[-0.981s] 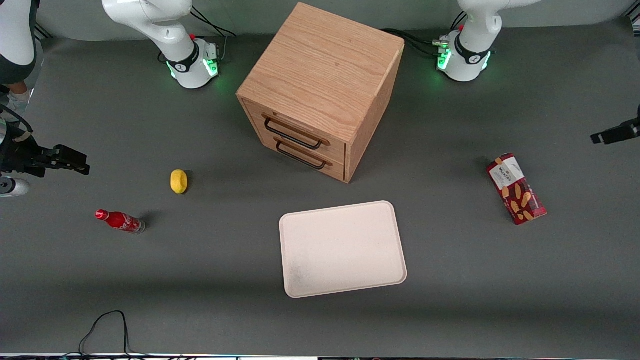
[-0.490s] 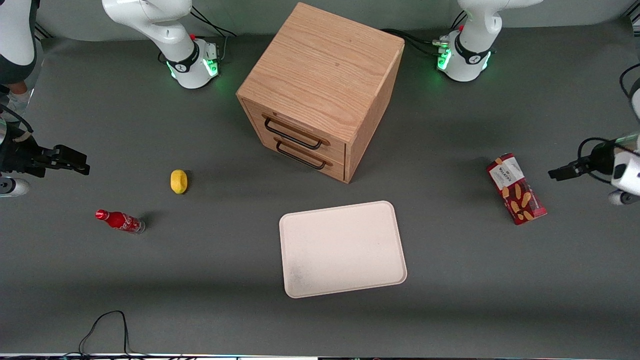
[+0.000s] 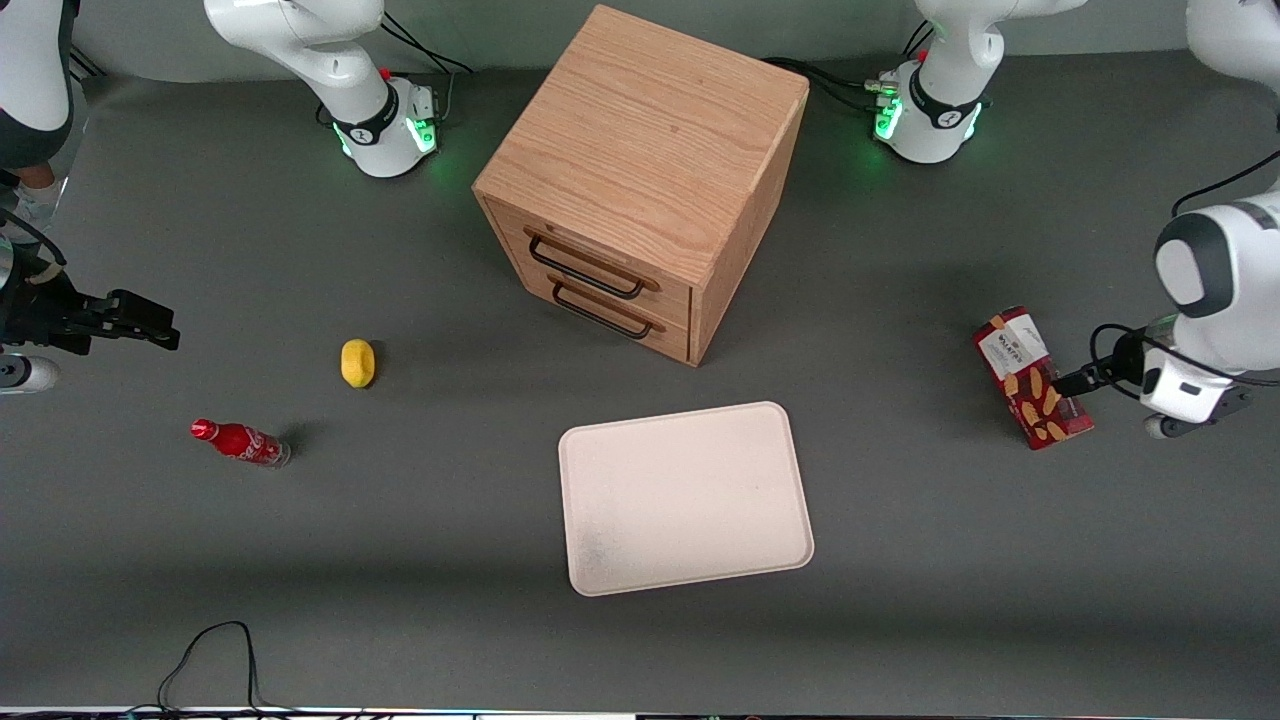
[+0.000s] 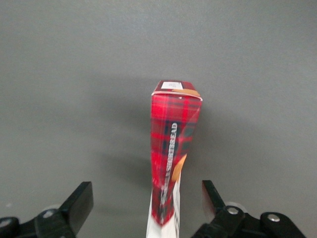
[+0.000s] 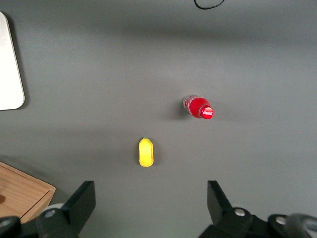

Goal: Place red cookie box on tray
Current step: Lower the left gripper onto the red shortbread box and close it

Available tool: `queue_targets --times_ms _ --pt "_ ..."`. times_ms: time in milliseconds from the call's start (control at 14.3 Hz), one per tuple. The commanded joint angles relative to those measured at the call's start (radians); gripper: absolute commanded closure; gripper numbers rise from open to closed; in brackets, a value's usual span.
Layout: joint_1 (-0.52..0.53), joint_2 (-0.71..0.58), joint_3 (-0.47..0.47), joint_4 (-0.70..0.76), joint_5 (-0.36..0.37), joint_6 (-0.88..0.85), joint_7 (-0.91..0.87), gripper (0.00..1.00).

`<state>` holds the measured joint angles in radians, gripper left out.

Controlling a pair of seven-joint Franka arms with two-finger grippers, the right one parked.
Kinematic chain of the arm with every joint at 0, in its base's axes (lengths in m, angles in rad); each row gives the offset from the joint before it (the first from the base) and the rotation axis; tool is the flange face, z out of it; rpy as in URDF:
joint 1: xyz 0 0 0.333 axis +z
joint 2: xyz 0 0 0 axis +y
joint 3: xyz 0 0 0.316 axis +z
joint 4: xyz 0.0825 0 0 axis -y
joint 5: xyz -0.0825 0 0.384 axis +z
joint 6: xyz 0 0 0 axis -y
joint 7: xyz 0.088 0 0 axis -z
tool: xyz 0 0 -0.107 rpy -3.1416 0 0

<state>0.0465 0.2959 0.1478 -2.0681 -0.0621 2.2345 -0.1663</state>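
Toward the working arm's end of the grey matte worktop (image 3: 900,560), the red cookie box (image 3: 1032,377) stands on a long narrow edge, a flat tartan carton with a white label end and biscuit pictures. Above it hangs the pincer (image 4: 148,208), its dark fingers (image 4: 79,206) spread wide with the box below them, untouched. Bare worktop lies all around the box. Well apart, nearer the front camera than the oak drawer cabinet (image 3: 640,180), sits the pale, round-cornered, low-rimmed tray (image 3: 685,497), holding nothing.
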Motion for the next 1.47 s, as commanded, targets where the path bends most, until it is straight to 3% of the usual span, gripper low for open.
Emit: queue_targets --times_ms 0,631,701,771,841,1401 --pt "-0.037 0.034 0.010 -0.027 -0.007 0.071 -0.038 0.02" --pt "-0.045 0.063 0.009 -0.033 -0.005 0.091 -0.039 0.02" --pt "-0.045 0.063 0.009 -0.035 -0.005 0.092 -0.038 0.14" --pt "-0.043 0.062 0.009 -0.038 -0.005 0.091 -0.030 0.92" --pt "-0.056 0.062 0.009 -0.037 -0.005 0.089 -0.032 1.00" --pt "-0.063 0.049 0.009 -0.037 -0.005 0.071 -0.030 1.00"
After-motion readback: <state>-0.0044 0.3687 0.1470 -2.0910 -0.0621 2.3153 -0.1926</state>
